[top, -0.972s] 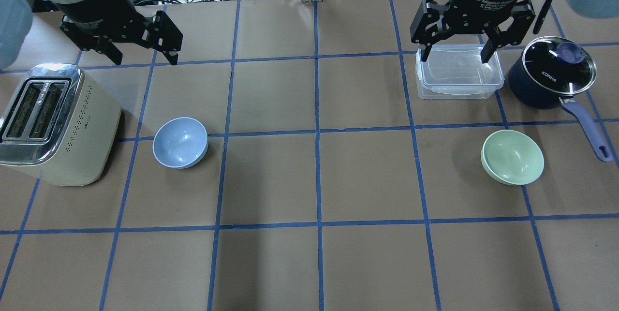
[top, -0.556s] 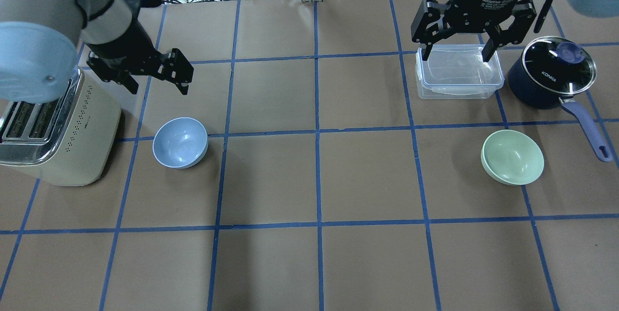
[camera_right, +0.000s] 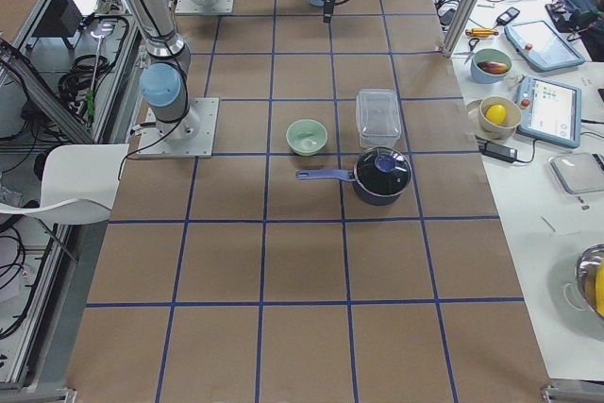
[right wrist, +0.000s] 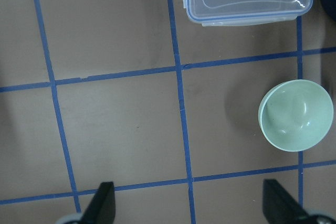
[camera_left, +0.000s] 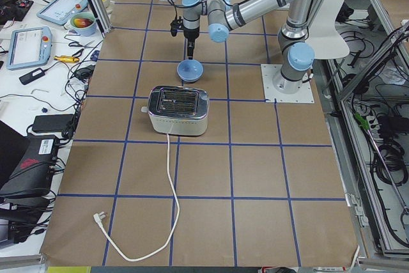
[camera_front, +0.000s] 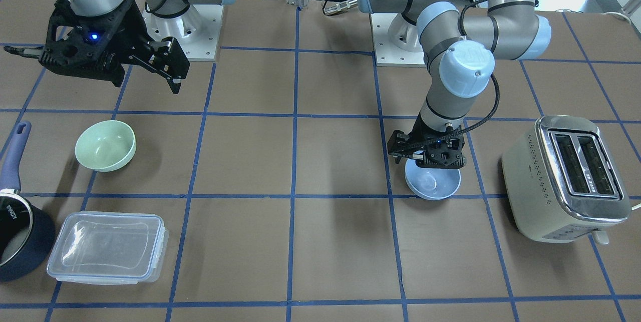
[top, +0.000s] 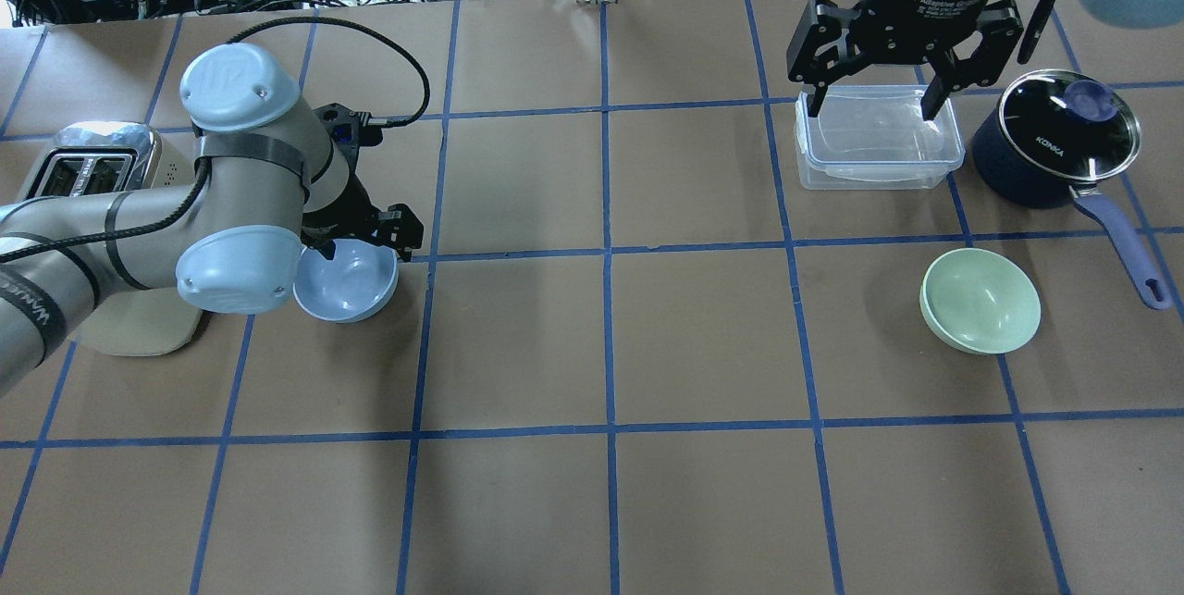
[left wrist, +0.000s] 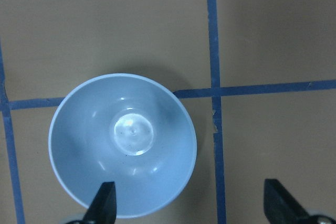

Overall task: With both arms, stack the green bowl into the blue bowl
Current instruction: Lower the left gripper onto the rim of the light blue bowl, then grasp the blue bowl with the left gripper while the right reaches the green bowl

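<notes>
On the brown paper-covered table (top: pixel 610 502) taped into blue squares, the left arm bent low across the toaster (camera_front: pixel 566 177), its left gripper (top: pixel 365 248) pointing down with fingers spread, one over the blue bowl (top: pixel 347 285) and one outside its rim. The right gripper (top: pixel 871 109) hung wide open high above bare table, well apart from the green bowl (top: pixel 980 299). Since a second before, the left gripper had come almost straight down toward the blue bowl; both bowls and the right gripper stayed put.
</notes>
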Available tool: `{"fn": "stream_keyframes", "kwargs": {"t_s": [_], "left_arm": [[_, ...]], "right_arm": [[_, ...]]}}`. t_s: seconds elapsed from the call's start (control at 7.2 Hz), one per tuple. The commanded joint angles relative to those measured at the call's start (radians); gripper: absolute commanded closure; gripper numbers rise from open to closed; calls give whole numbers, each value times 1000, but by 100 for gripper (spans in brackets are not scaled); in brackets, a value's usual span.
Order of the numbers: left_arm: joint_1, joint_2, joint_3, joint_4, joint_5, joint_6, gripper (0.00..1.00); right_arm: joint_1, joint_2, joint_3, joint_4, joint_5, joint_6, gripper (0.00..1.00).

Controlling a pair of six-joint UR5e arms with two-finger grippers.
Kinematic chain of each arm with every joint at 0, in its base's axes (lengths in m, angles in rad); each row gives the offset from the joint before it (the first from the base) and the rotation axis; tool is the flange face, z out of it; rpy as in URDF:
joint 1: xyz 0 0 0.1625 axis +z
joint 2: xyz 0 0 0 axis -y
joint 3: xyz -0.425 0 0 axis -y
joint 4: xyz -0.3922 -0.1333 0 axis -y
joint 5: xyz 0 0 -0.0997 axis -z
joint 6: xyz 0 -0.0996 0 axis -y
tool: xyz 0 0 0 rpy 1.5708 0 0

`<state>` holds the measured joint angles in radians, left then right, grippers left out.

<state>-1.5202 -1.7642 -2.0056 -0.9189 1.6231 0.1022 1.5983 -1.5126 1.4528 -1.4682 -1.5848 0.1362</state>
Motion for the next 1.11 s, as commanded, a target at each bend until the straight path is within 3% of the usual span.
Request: {"fn": "stream_keyframes", "kwargs": {"t_s": [0.0,0.14,0.28,0.42,0.69,0.97], "left_arm": [[-2,-85,-12,54,23,7,10],[-2,-106,-9,54,14,5,40],[-2,-119,-2,58,15,-1,87],[-3,-118,-1,61,20,-6,100],[-46,-113,43,42,15,-130,100],[-231,-136,137,22,-31,-346,100]], "right_arm": [[-3,3,17,6,-7,-6,0],[-3,0,38,6,-15,-7,0],[-9,2,76,20,-17,-51,0],[-27,3,121,-39,-17,-217,1],[-192,9,188,-83,-15,-312,1],[-328,9,292,-179,-18,-427,1]]}}
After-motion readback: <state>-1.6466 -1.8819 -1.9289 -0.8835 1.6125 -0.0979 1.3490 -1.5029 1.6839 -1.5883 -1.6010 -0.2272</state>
